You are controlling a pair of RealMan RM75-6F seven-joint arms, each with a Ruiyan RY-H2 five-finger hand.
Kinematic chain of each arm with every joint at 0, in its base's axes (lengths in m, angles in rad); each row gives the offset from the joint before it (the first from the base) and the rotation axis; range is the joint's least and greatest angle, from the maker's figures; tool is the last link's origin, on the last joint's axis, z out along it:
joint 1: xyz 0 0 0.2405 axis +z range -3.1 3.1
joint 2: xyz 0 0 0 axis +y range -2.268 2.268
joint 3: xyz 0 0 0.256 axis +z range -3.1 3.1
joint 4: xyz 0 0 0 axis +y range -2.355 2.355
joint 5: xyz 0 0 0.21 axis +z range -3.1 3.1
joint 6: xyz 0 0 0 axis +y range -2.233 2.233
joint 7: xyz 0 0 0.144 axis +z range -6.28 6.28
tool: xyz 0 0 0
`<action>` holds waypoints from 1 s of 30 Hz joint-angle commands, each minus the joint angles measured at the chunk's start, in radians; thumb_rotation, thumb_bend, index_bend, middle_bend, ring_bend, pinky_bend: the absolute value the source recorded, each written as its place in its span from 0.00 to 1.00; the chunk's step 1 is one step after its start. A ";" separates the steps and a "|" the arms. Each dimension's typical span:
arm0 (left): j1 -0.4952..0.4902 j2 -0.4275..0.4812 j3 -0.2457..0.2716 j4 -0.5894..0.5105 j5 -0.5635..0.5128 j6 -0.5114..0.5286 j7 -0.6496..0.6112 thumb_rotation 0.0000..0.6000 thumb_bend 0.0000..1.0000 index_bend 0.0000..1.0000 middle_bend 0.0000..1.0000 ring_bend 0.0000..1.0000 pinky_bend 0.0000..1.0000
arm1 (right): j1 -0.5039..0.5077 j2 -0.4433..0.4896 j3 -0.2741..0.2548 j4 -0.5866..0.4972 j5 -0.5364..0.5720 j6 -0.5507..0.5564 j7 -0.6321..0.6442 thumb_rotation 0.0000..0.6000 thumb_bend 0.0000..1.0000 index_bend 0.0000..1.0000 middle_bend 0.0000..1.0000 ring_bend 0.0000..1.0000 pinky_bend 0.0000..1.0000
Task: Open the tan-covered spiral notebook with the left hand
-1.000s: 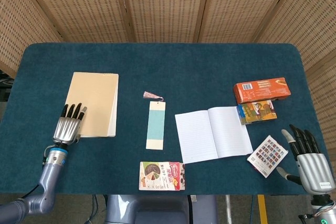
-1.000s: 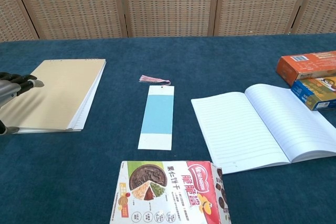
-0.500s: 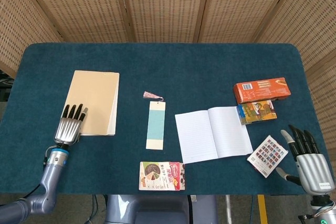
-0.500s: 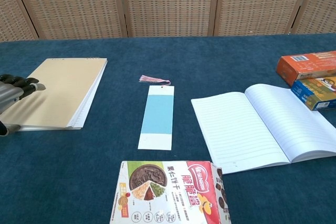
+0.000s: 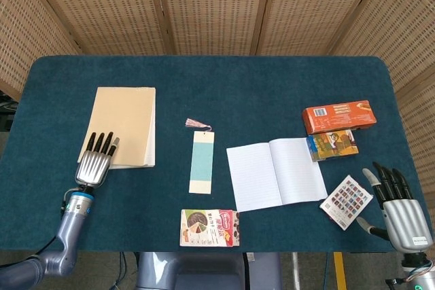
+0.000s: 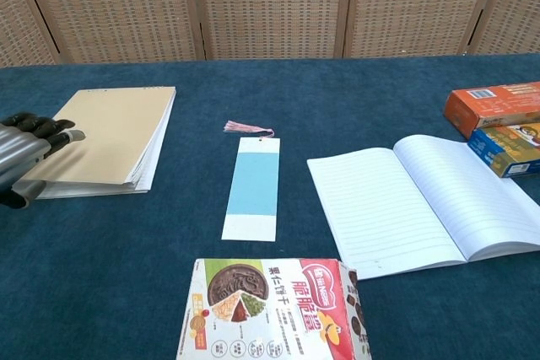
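The tan-covered spiral notebook (image 5: 125, 125) lies closed at the far left of the table (image 5: 238, 86), left of the bookmark (image 5: 202, 162). Our left hand (image 5: 96, 164) is at its near left corner, thumb at the near edge, fingers above the cover. We judge the cover light, thin and flexible, likely to slide; best lifted at its near edge. Our right hand (image 5: 401, 214) hovers spread at the near right, empty.

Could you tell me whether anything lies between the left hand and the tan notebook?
Nothing visible does. The left hand is already at the tan notebook's near left corner, fingertips over the cover. The bookmark lies well off to the right.
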 commanded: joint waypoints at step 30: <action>-0.033 -0.031 -0.079 0.019 -0.051 -0.045 0.070 1.00 0.70 0.00 0.00 0.00 0.00 | 0.006 0.000 0.004 0.001 0.019 -0.018 0.007 1.00 0.10 0.00 0.00 0.00 0.00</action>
